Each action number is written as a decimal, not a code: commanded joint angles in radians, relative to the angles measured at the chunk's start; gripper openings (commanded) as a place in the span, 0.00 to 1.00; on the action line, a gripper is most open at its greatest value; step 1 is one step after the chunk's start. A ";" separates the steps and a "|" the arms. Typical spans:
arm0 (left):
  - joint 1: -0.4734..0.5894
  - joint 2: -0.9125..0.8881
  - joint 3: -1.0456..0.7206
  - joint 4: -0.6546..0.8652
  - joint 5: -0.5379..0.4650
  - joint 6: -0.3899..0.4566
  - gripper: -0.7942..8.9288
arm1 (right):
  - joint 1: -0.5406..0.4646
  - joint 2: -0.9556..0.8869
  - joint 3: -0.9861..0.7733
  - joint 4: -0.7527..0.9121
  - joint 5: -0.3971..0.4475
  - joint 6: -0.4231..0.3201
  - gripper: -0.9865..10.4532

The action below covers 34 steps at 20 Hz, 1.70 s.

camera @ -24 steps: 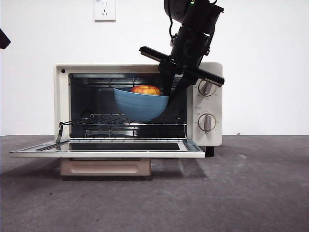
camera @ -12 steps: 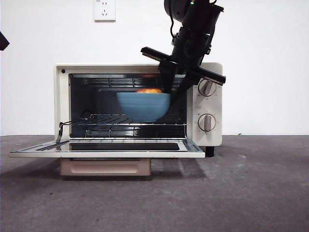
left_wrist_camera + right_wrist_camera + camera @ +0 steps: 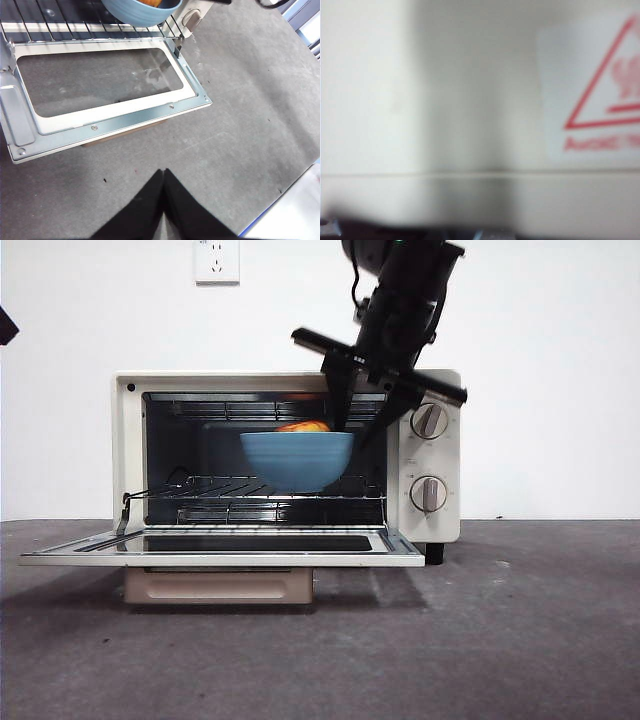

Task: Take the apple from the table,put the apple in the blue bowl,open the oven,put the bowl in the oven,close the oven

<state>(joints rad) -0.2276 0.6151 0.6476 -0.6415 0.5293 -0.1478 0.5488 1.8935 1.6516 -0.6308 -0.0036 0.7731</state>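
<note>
Front view: the oven [image 3: 287, 457] stands on the counter [image 3: 500, 640] with its door [image 3: 220, 545] folded down flat. The blue bowl [image 3: 297, 460] is inside the cavity, level, at or just above the wire rack [image 3: 250, 490]; whether it touches the rack cannot be told. The apple [image 3: 303, 426] shows as an orange-red sliver above the bowl's rim. The right end effector [image 3: 345, 425] reaches down from above into the top right of the opening, its tips at the bowl's right rim; the jaws are opening at that rim. Compared with a second ago, the bowl was tilted toward the camera with more of the apple showing; it now sits level and slightly further right, and the arm has risen a little.

Left wrist view: the left end effector [image 3: 163, 175] hangs over bare counter in front of the lowered door, its two jaws pressed together on nothing. The bowl's underside [image 3: 135, 12] and a bit of apple [image 3: 150, 2] show over the rack, well apart from it.

Right wrist view: only a blurred cream oven surface and a red warning triangle label [image 3: 605, 95] fill the picture; the jaws cannot be seen here.
</note>
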 commanded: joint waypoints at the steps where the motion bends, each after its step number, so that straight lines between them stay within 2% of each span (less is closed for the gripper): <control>1: -0.004 0.005 0.008 0.007 0.005 0.009 0.09 | 0.007 -0.023 0.028 -0.002 0.003 -0.031 0.21; 3: -0.004 0.005 0.008 0.009 0.004 0.011 0.09 | 0.007 -0.049 0.028 -0.014 0.000 -0.045 0.21; 5: -0.004 0.005 0.008 0.010 0.001 0.012 0.09 | 0.010 -0.090 0.028 -0.029 -0.002 -0.101 0.21; 7: -0.001 0.006 0.008 0.021 -0.036 0.013 0.09 | 0.019 -0.145 0.028 -0.053 -0.024 -0.212 0.21; 10: 0.028 0.041 0.008 0.070 -0.066 0.006 0.09 | 0.048 -0.248 0.028 -0.156 -0.023 -0.429 0.21; 12: 0.084 0.105 0.008 0.108 -0.066 0.000 0.09 | 0.070 -0.309 0.026 -0.238 -0.022 -0.517 0.21; 15: 0.176 0.224 0.008 0.170 -0.032 -0.003 0.09 | 0.098 -0.389 -0.005 -0.311 -0.022 -0.588 0.21; 18: 0.262 0.357 0.008 0.256 0.026 -0.003 0.09 | 0.126 -0.487 -0.095 -0.303 -0.023 -0.606 0.21; 20: 0.287 0.458 0.008 0.310 0.027 -0.004 0.09 | 0.138 -0.561 -0.197 -0.261 -0.023 -0.606 0.21; 24: 0.298 0.659 0.008 0.448 0.027 -0.021 0.09 | 0.137 -0.732 -0.445 -0.164 -0.023 -0.605 0.21; 27: 0.298 0.785 0.008 0.565 0.019 -0.055 0.09 | 0.137 -0.834 -0.565 -0.156 -0.023 -0.600 0.21; 31: 0.298 0.906 0.008 0.666 0.017 -0.079 0.09 | 0.137 -0.929 -0.626 -0.157 -0.022 -0.582 0.21; 34: 0.286 0.968 0.009 0.687 0.017 -0.082 0.09 | 0.137 -0.972 -0.630 -0.155 -0.021 -0.570 0.21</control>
<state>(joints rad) 0.0612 1.5688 0.6476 0.0345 0.5465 -0.2272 0.6781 0.9119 1.0180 -0.7956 -0.0257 0.1894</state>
